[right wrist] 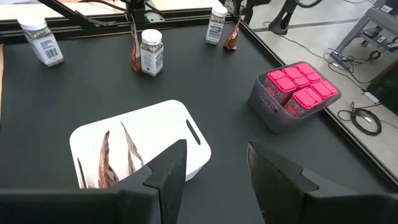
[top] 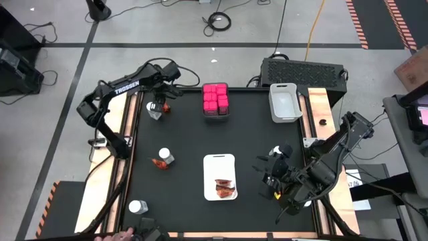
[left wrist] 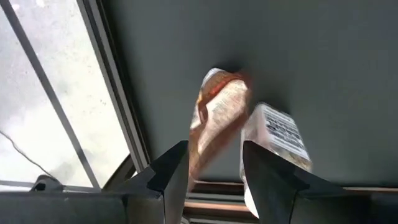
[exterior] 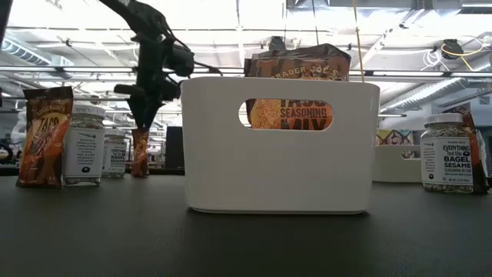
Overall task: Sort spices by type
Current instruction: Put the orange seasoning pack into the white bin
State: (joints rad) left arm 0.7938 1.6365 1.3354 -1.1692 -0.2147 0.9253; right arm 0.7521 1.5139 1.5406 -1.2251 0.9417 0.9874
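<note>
The left gripper (left wrist: 214, 180) hangs with its fingers (left wrist: 171, 174) spread narrowly either side of a crinkly red-orange seasoning packet (left wrist: 214, 127), not yet pinching it as far as I can judge. That packet stands at about eleven o'clock on the black bench (top: 180, 140), touching a small clear spice jar with a white cap (top: 154, 112). It looks light, soft and crushable, so a hold across its flat faces near the top seam seems best; the jar beside it could tip. At twelve o'clock, bright pink cube boxes (top: 215, 98) fill a grey bin (right wrist: 264, 102). Two more packets lie in the white handled tub (top: 219, 163) at six o'clock. The right gripper (right wrist: 214, 174) waits at four o'clock, fingers apart and empty.
</note>
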